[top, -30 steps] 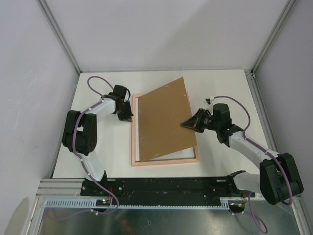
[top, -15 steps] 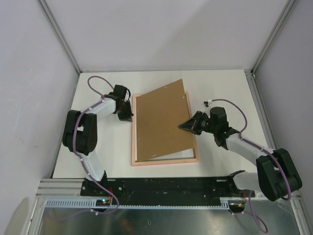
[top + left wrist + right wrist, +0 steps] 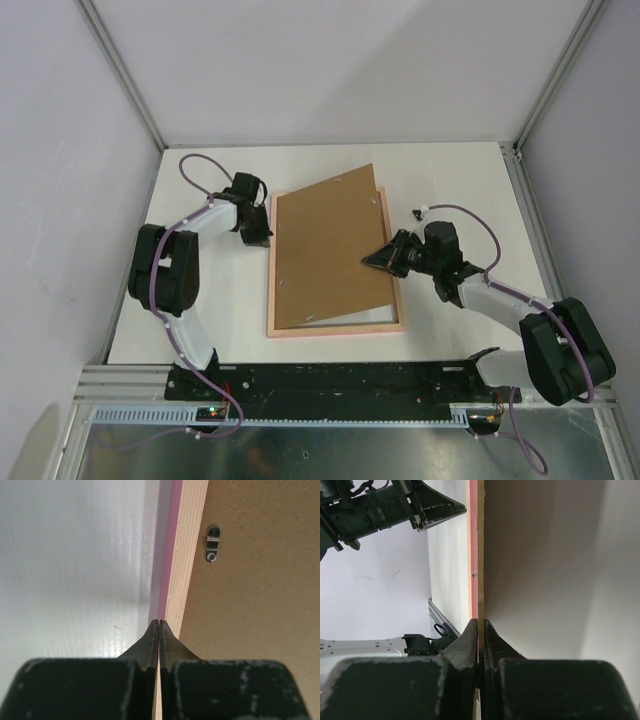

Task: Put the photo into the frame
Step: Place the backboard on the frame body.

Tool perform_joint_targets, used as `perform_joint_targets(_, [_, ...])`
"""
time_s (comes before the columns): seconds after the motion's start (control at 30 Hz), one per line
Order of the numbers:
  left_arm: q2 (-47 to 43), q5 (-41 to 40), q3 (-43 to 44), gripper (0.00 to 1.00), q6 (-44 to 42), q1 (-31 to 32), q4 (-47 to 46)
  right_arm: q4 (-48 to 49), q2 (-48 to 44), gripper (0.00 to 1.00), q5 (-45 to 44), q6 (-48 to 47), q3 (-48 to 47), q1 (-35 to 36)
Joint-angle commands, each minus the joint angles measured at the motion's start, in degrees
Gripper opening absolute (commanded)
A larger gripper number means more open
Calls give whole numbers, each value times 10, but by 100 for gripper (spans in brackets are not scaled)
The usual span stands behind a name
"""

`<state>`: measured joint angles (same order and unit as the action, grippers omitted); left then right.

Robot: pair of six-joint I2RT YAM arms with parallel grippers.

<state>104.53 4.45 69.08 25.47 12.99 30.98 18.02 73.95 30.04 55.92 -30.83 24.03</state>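
Note:
The frame (image 3: 330, 331) lies back-up on the white table, its peach rail and pink edge in the left wrist view (image 3: 187, 555). A plain brown backing board (image 3: 330, 250) lies over it, slightly skewed, its top right corner past the frame. A white strip, the photo's blank back (image 3: 355, 317), shows under the board's lower edge; the sunflower side is hidden. My right gripper (image 3: 372, 258) is shut on the board's right edge (image 3: 480, 555). My left gripper (image 3: 262, 240) is shut and empty, its tips (image 3: 159, 622) at the frame's outer left edge.
A small metal turn clip (image 3: 213, 543) sits on the board near the frame's left rail. The left arm (image 3: 385, 510) shows beyond the board in the right wrist view. White walls with metal posts enclose the table; a black rail runs along the near edge.
My right gripper has moved left with the board, swinging it closer into line with the frame and covering more of the white strip. The left arm has not moved.

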Motion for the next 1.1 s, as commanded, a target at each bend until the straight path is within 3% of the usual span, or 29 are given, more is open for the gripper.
perform_joint_targets(0.0, [26, -3, 2, 0, 3, 11, -10, 21, 7, 0, -19, -23, -1, 24])
perform_joint_targets(0.1, [26, -3, 2, 0, 2, 11, -9, -4, 4, 4, -39, -38, -1, 27])
perform_joint_targets(0.33, [29, -2, 3, 0, 1, 11, -10, -74, -11, 47, -70, -77, -9, 11])
perform_joint_targets(0.53, [31, -2, 5, 0, 0, 11, -9, -212, -33, 69, -148, -135, -48, 0])
perform_joint_targets(0.83, [32, 1, 6, 0, -1, 11, -10, -359, -55, 75, -273, -199, -104, 6])
perform_joint_targets(1.07, [30, 2, 4, 0, -1, 11, -9, -394, -49, 67, -341, -220, -118, 21])
